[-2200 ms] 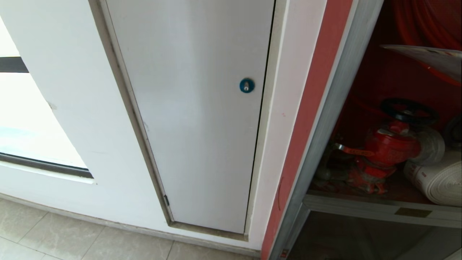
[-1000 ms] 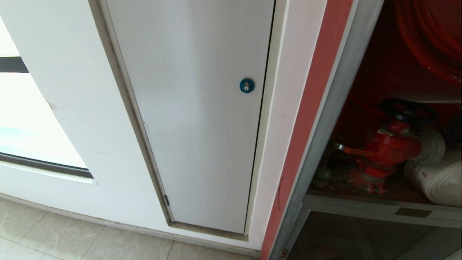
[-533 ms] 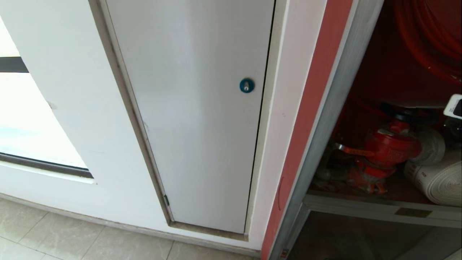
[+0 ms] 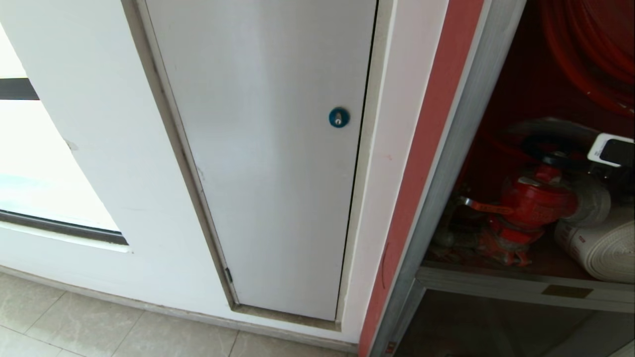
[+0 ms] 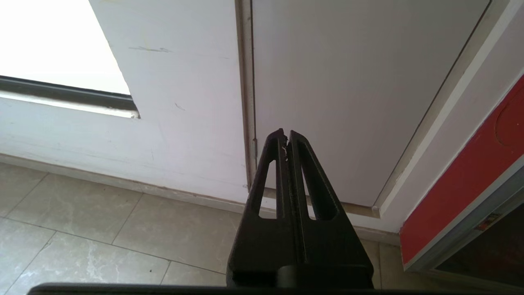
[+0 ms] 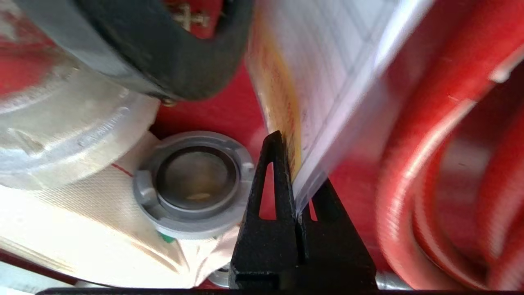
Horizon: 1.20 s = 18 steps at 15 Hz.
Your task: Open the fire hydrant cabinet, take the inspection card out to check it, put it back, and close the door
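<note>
Tiled floor (image 4: 74, 317) and white wall (image 4: 99, 148) on the left, one white panel (image 4: 268, 173) with a single blue lock (image 4: 339, 117) in the middle, then the cabinet (image 4: 461, 148) at the right edge, red inside. The door isn't in any view, so it's presumably swung open out of shot. The left gripper (image 5: 285, 137) hangs near the panel's bottom corner with its jaws together and nothing in them, parked out of the way I'd guess. Inside the cabinet I count one red valve (image 4: 536, 203), one white rolled hose (image 4: 600, 248) and one red coiled hose (image 4: 590, 54). The right gripper (image 6: 295, 192) is in there, clamped on the bottom edge of the one card (image 6: 327, 82), holding it up just beside the valve's black handwheel (image 6: 172, 45). In the head view the card is only a blurry grey streak above the valve, so I can't tell if it's touching anything. Pinching one edge probably keeps the printed face clear, and it looks like the putting-back part.
</note>
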Tool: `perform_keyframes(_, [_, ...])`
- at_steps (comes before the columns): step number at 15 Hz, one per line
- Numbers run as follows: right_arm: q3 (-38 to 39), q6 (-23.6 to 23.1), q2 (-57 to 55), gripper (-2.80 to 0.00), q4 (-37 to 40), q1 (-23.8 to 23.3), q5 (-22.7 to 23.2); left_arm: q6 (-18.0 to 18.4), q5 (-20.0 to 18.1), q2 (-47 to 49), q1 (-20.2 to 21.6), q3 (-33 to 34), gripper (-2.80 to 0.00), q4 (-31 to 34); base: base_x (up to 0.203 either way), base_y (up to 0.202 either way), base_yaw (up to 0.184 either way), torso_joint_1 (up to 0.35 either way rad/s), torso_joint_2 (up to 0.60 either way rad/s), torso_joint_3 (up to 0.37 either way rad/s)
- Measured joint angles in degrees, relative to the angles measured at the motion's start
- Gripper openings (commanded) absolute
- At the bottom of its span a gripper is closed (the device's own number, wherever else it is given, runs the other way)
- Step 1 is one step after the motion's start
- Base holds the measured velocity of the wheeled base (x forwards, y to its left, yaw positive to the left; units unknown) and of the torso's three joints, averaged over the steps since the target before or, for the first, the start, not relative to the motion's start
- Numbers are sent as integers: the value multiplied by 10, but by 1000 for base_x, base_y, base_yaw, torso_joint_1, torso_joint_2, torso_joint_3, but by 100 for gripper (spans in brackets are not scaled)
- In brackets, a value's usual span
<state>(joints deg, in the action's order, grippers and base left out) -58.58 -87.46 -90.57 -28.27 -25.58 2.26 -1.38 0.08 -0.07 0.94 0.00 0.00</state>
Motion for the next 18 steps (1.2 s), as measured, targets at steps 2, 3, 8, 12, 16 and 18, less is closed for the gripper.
perform_keyframes(2, [-1, 0, -4, -280, 0, 1, 0, 0, 0, 0, 0, 0, -280, 0, 0, 0, 0, 0, 0, 0])
perform_keyframes(3, [-1, 0, -4, -280, 0, 1, 0, 0, 0, 0, 0, 0, -280, 0, 0, 0, 0, 0, 0, 0])
perform_keyframes(8, [-4, 0, 6, -280, 1, 1, 2, 0, 0, 0, 0, 0, -280, 0, 0, 0, 0, 0, 0, 0])
perform_keyframes(12, [-7, 0, 24, -280, 4, -1, 10, 0, 0, 0, 0, 0, -280, 0, 0, 0, 0, 0, 0, 0])
perform_keyframes(16, [2, -7, 34, 0, 5, -15, 18, 0, 0, 0, 0, 0, -280, 0, 0, 0, 0, 0, 0, 0])
perform_keyframes(18, [7, -14, 36, 0, 5, -26, 30, 0, 0, 0, 0, 0, -280, 0, 0, 0, 0, 0, 0, 0])
